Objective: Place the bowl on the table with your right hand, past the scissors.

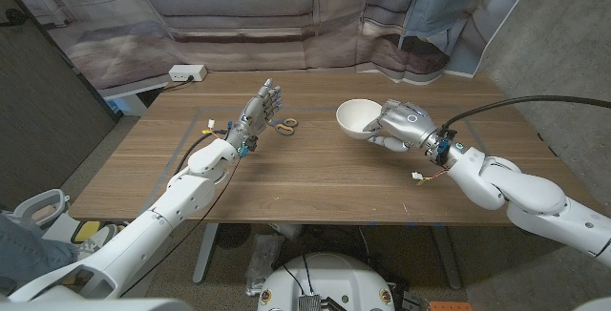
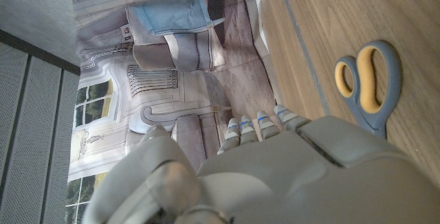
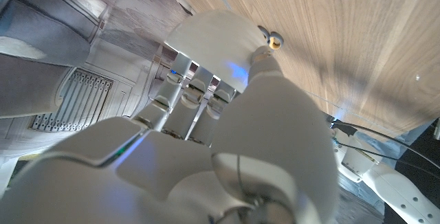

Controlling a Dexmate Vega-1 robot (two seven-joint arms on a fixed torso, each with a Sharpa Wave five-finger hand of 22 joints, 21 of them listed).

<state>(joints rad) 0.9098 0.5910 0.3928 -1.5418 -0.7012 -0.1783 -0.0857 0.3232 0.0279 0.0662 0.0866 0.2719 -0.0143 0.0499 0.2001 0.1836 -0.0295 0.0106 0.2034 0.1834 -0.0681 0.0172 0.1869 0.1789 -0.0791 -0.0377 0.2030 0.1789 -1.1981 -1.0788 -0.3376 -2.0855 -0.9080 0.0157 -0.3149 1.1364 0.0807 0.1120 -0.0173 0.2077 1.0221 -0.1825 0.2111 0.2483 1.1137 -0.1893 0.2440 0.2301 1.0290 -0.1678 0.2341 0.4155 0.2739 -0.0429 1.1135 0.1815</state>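
White bowl [image 1: 357, 116], one; scissors [image 1: 284, 126], one pair.

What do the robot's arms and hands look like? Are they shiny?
Both arms have smooth, glossy white shells. The left hand and right hand are silver-grey metal with jointed fingers. Little blue parts and thin coloured wires sit at the wrists, and a black cable runs to the right arm.

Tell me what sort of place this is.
Probably a robot test room, dressed as a living room: a printed sofa backdrop hangs behind a wooden table, a power strip lies on it, and bare grey walls stand beside.
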